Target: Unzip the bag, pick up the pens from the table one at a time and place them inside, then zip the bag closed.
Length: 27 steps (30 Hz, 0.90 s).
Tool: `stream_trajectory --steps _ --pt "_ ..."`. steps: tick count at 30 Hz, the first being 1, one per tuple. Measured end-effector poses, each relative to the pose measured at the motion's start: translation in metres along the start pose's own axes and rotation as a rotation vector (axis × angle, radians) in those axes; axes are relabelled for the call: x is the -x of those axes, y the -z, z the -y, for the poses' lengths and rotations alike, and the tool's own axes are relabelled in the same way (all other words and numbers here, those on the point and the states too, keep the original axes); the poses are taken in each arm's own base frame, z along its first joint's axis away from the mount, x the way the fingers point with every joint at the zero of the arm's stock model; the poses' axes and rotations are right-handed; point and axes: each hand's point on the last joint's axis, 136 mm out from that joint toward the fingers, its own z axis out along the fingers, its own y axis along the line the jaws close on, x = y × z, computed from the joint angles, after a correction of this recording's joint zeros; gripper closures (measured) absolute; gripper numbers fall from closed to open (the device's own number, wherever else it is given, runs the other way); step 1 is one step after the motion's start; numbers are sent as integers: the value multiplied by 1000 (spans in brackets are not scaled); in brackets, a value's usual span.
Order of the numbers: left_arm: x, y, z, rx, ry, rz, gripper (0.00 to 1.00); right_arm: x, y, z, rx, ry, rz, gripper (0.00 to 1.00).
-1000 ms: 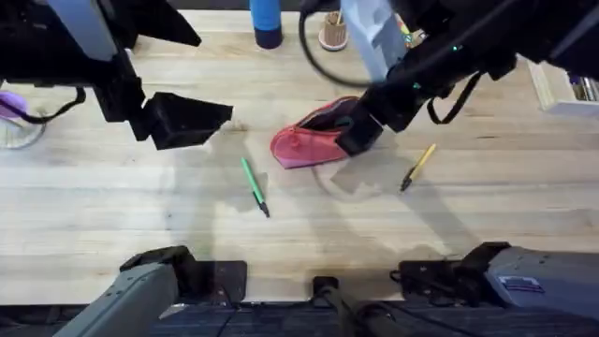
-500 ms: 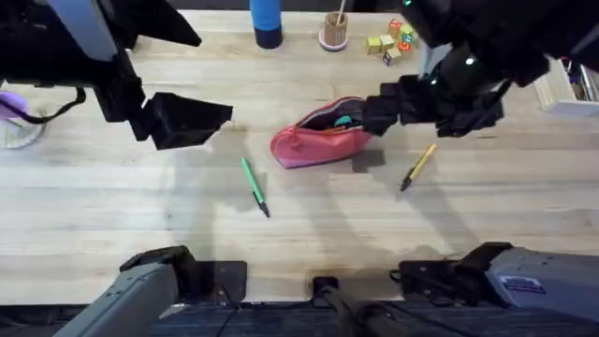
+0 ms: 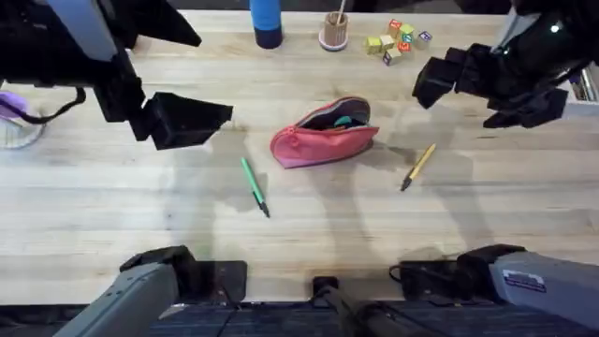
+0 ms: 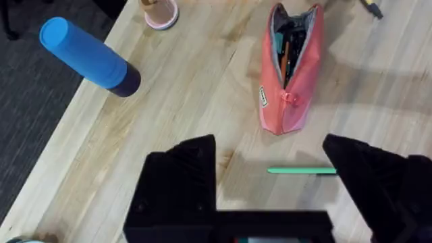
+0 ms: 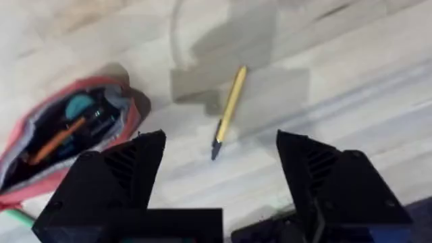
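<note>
On the wooden table (image 3: 112, 215), there is lots of bare room at the front and on the left side. At the left edge sits a clear thing with a purple bit (image 3: 11, 114). The left gripper (image 3: 187, 119) hangs above the table, left of the middle, with its black fingers wide apart and nothing in them. A blue bottle (image 3: 265, 21) stands at the back edge. The green pen (image 3: 254, 185) lies flat on the wood with open space all around it, just in front of the bag and a bit to its left. The pink-red bag (image 3: 323, 137) lies in the middle of the table. Its zipper is open, and you can see small things inside, one teal and one orange (image 5: 59, 140). A little cup (image 3: 332, 31) and some colored blocks (image 3: 398, 39) sit near the back edge. The yellow pen (image 3: 417, 167) lies to the right of the bag, not touching it. The right gripper (image 3: 447, 77) is up high near the right edge, its fingers wide apart and holding nothing.
</note>
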Motion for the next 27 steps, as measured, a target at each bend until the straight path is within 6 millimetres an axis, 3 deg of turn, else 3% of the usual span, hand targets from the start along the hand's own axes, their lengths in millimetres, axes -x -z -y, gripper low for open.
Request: stream_trajectory --steps 8,14,17,22,27 --pt "0 0 0 0 0 0 7 -6 -39 -13 46 -2 -3 5" --pt "0 0 0 0 0 0 7 -24 -73 -17 70 -7 -42 5" --pt "0 0 0 0 0 0 7 -43 -90 -14 66 -22 -95 5" --pt "0 0 0 0 0 0 8 -65 -107 -8 51 -45 -150 6" --pt "0 0 0 0 0 0 7 -66 -117 -11 69 -66 -132 5"
